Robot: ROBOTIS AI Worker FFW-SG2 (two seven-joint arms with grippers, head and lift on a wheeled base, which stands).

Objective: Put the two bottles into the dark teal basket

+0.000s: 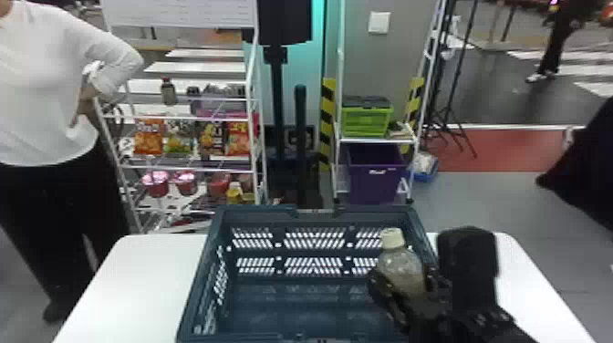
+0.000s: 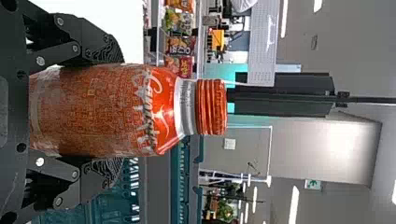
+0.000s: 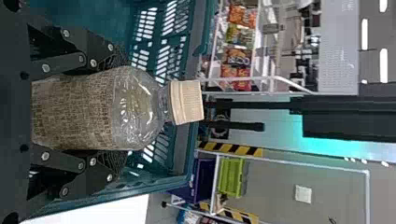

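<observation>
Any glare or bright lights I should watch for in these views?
Left wrist view: ceiling lights glare beyond the red bottle; right wrist view: small highlights on the clear shoulder of the pale-capped bottle, with a teal glow farther back; head view: the white table looks bright.

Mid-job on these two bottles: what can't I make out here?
Base of the red bottle: left wrist view, hidden by the left gripper.
Base of the clear bottle: right wrist view, hidden by the right gripper.
Near side of the basket: head view, cut by the bottom edge.
</observation>
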